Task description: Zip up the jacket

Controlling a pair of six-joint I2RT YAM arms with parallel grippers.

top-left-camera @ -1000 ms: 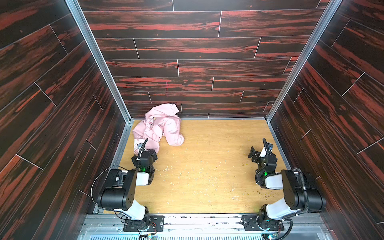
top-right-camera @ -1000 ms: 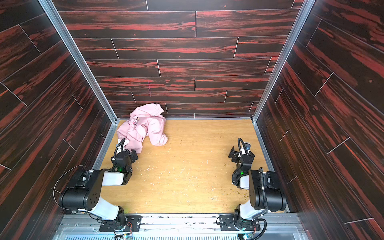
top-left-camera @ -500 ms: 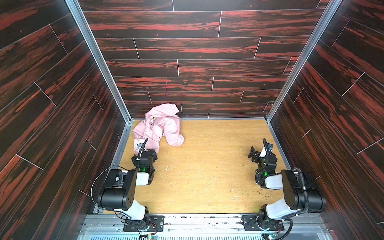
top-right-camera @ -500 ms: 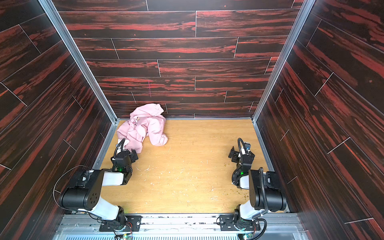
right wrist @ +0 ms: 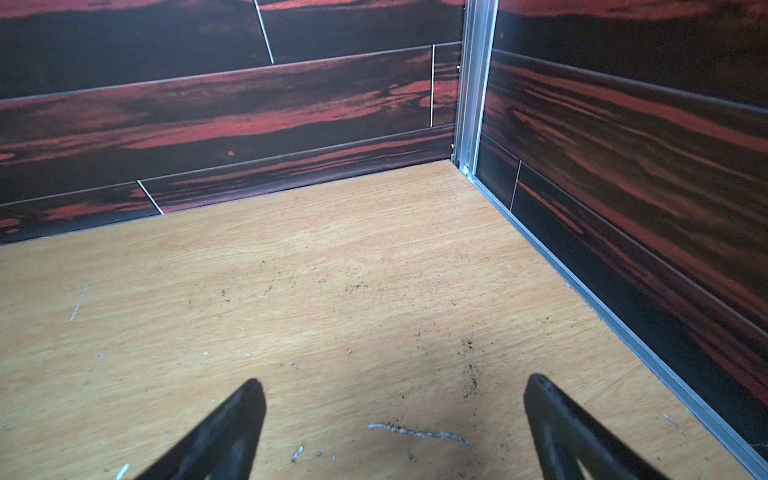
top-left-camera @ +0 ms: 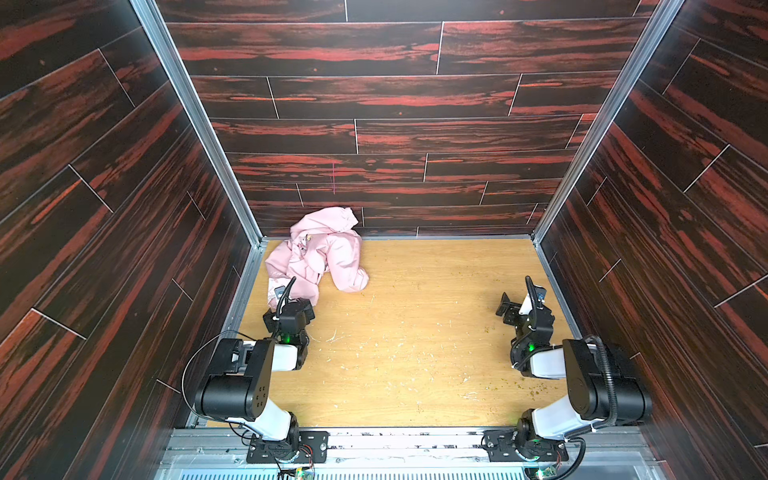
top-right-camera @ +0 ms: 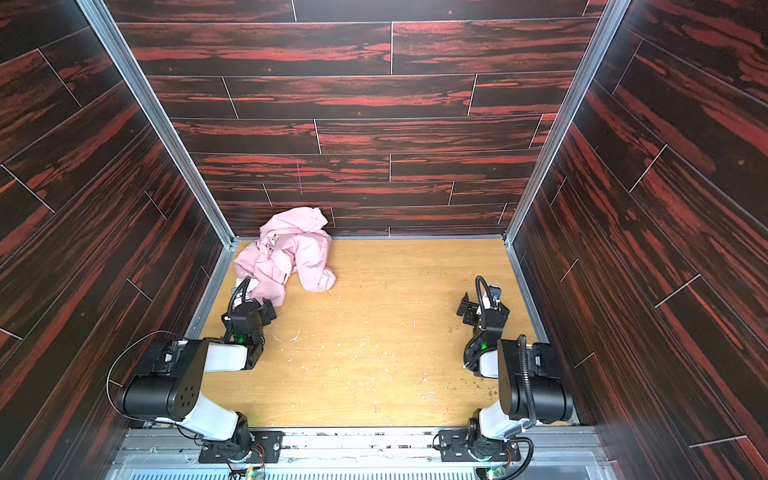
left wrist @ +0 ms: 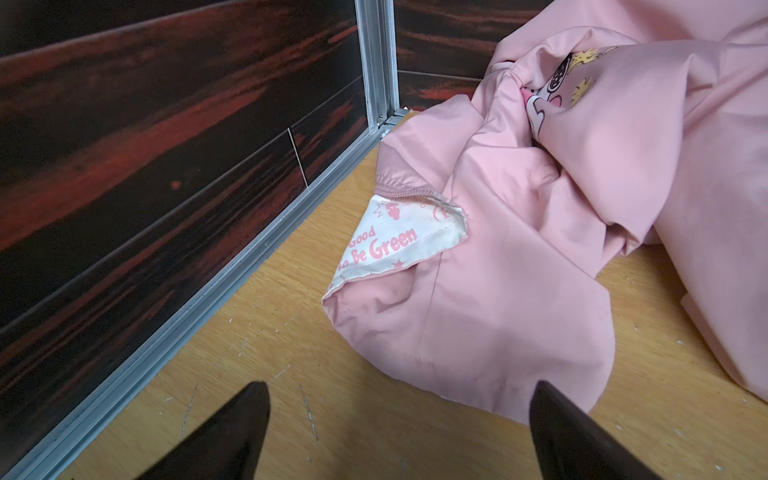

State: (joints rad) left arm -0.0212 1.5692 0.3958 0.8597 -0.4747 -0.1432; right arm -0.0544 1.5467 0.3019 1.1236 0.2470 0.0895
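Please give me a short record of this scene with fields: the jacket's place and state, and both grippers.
jacket: crumpled heap in the far left corner of the table, against the back wall
lining: one pale printed corner turned outward
left gripper: open, empty, near the jacket's front edge
right gripper: open, empty, above the table, apart from the jacket

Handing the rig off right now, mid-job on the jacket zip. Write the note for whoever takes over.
Left tool: open, empty, just short of the jacket, not touching it.
Right tool: open, empty, over bare table on the right side, far from the jacket.
Jacket: crumpled in the far left corner; a flipped edge shows lining and what look like zipper teeth.
Done: nothing visible.
Left: spread it flat, find the slider, zip up.
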